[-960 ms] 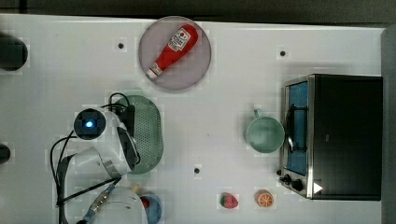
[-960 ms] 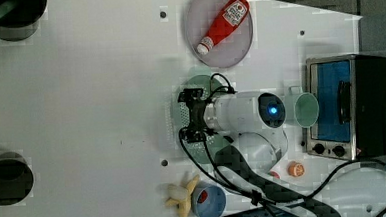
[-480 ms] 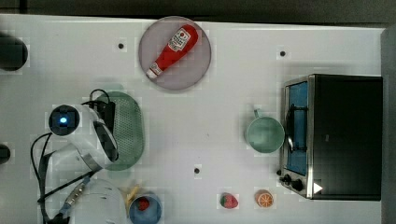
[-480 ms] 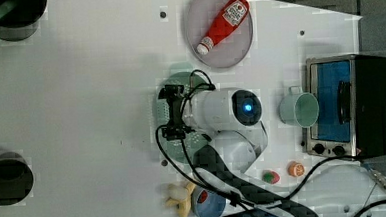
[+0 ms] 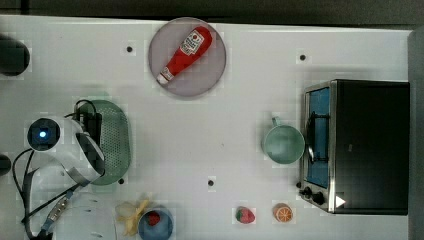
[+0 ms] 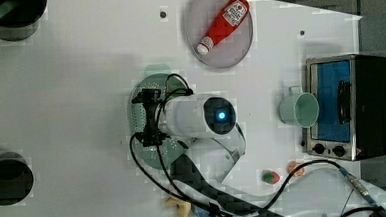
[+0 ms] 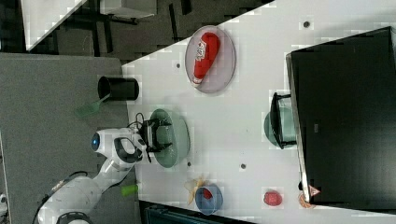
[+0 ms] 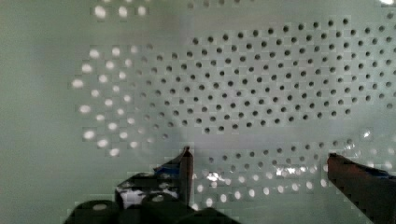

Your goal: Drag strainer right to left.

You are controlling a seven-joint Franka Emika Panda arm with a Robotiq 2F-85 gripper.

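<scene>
The strainer [image 5: 118, 136] is a pale green oval colander lying on the white table at the top view's left. My gripper [image 5: 93, 128] reaches down into its bowl from above, and the arm covers the side of the strainer toward the top view's left. In the left view the gripper [image 6: 149, 117] stands over the strainer [image 6: 147, 87], and in the right view the gripper [image 7: 154, 135] sits at the strainer's [image 7: 178, 134] rim. In the wrist view the perforated inside of the strainer [image 8: 243, 84] lies close behind my gripper [image 8: 259, 158]. Its two fingertips stand wide apart, open, with nothing between them.
A grey plate [image 5: 212, 75] with a red ketchup bottle [image 5: 184, 54] lies at the top view's top. A green mug [image 5: 283, 144] stands beside a toaster oven [image 5: 360, 145] at the top view's right. A blue bowl [image 5: 155, 223], a banana, a strawberry [image 5: 245, 215] and an orange half [image 5: 283, 213] line the lower edge.
The arm and the strainer have slid steadily toward the top view's left over the last second. The fingers stayed wide apart.
</scene>
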